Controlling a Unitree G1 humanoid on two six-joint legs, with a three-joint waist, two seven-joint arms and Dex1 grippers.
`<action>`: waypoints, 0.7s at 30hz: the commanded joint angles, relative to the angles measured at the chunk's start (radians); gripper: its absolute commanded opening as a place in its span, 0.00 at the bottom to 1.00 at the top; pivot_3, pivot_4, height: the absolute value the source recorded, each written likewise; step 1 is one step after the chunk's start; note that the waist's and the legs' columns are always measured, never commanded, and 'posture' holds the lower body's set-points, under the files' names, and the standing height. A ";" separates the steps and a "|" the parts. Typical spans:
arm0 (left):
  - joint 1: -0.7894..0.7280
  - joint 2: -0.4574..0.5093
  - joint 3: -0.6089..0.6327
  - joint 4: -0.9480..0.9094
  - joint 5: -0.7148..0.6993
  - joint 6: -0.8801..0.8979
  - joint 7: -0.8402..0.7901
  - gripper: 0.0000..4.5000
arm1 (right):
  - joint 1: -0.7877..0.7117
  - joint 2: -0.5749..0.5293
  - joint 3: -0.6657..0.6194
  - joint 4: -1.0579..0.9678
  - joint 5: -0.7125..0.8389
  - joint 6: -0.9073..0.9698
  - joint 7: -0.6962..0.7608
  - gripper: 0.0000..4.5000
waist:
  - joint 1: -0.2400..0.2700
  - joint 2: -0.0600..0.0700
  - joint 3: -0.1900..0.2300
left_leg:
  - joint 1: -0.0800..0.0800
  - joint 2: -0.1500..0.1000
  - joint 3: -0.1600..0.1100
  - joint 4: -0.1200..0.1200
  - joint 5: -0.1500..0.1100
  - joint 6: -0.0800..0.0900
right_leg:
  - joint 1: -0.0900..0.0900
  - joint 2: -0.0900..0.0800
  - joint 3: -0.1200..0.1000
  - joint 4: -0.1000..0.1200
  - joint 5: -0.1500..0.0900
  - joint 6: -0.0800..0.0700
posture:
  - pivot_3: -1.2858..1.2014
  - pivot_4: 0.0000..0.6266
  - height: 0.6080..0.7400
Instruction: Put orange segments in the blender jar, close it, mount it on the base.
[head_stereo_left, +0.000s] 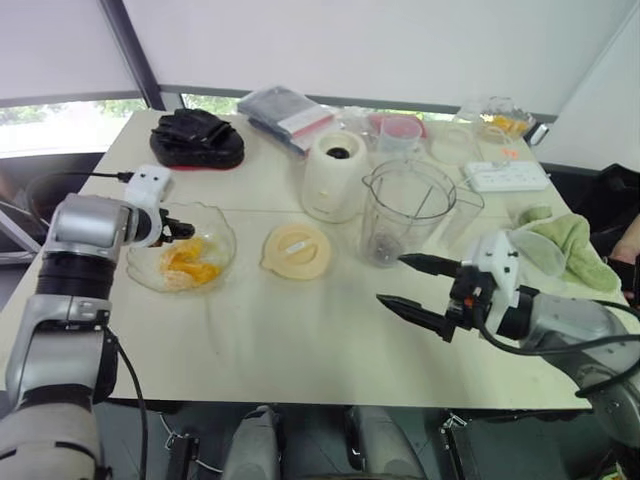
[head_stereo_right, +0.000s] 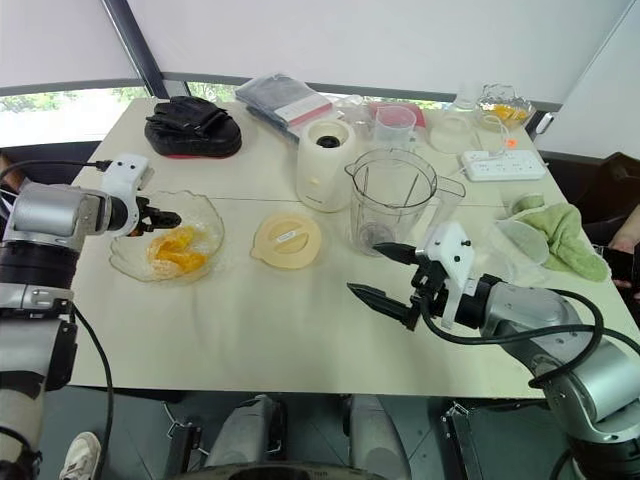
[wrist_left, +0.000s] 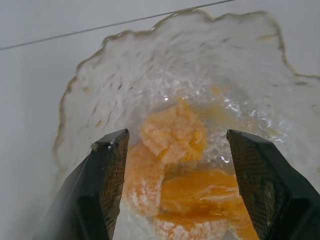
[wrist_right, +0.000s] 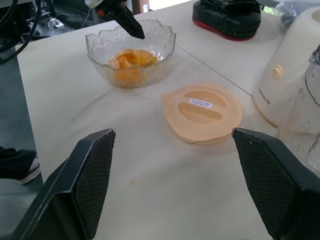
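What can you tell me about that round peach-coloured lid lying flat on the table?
The lid is a round, pale peach disc that looks like plastic, with a raised bar-shaped grip across its middle carrying a small white label, and a small tab jutting from its rim. It lies flat on the cream table, between the glass bowl of orange segments and the empty blender jar, in front of the base. Nothing touches it; it is not on the jar.

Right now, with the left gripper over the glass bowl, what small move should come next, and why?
Probably lower the left gripper a little further into the glass bowl and close on one of the orange segments. Its fingers stand open on either side of the pile, nothing is held, and the blender jar stands open and empty.
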 joint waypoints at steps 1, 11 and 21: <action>-0.019 -0.028 0.027 0.052 0.019 0.011 0.059 0.72 | -0.016 0.002 0.001 -0.012 0.002 -0.013 0.009 0.87 | 0.001 0.000 0.000 | 0.000 0.000 0.000 0.000 0.000 0.000 | 0.000 0.000 0.000 0.000 0.000 0.000 | 0.52 0.24 1.00; -0.061 -0.090 0.035 0.265 0.046 -0.139 0.148 0.72 | -0.001 0.015 -0.008 -0.033 0.018 0.001 -0.006 0.87 | 0.001 -0.001 0.000 | 0.000 0.000 0.000 0.001 0.000 0.000 | 0.000 0.000 0.000 0.000 0.000 0.000 | 0.52 0.24 1.00; -0.151 -0.146 0.016 0.494 0.094 -0.317 0.158 0.72 | 0.006 0.016 -0.009 -0.039 0.009 -0.001 -0.022 0.87 | 0.002 -0.001 0.000 | -0.001 0.000 0.000 0.001 0.000 0.000 | 0.000 0.000 0.000 0.000 0.000 0.000 | 0.52 0.24 1.00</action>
